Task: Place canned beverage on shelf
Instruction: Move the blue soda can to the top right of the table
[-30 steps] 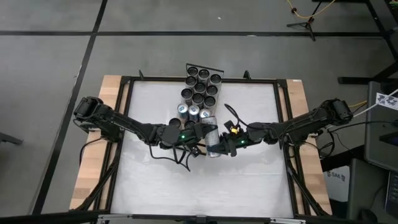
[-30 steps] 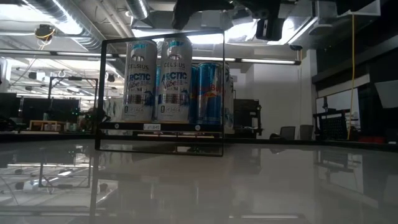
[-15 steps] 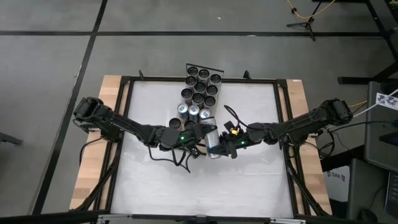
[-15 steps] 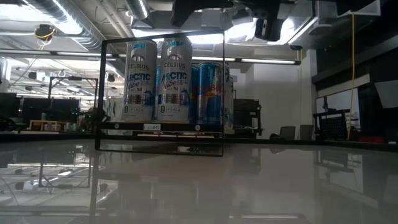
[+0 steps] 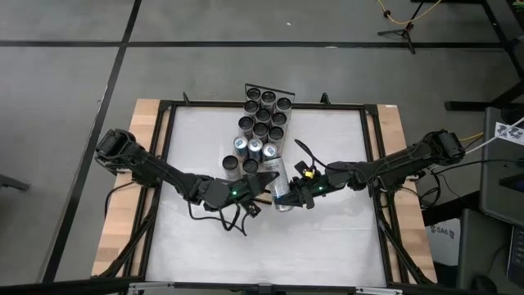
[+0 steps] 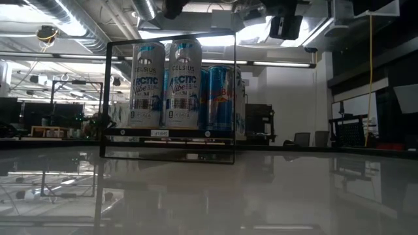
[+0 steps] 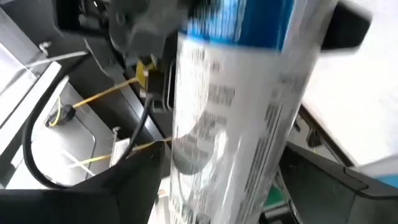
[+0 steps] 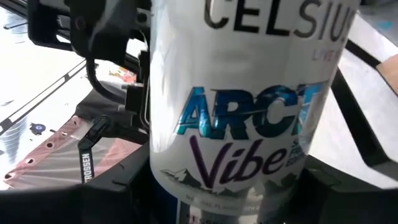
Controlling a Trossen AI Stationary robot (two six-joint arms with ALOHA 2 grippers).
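Note:
A white Celsius can hangs above the middle of the table between my two grippers. My right gripper is shut on it, and the can fills the right wrist view. My left gripper stands open just to the can's left. In the left wrist view its spread fingers flank the blurred can without plainly touching it. The shelf carries several upright cans behind a black wire rail at the table's far middle. My right gripper pinches the can's round wall between its two fingers, one on each side. The fingers come level from the table's right and lie across the can. The can is lifted clear of the table, and from above it shows its side, not its top.
The white tabletop lies bare on the near side below both arms. Wooden edge strips and a black frame run along the left and right sides. Cables hang under the left wrist.
My left gripper has drawn back from the can toward the table's left and near edges. The can has stayed where it was, in my right gripper.

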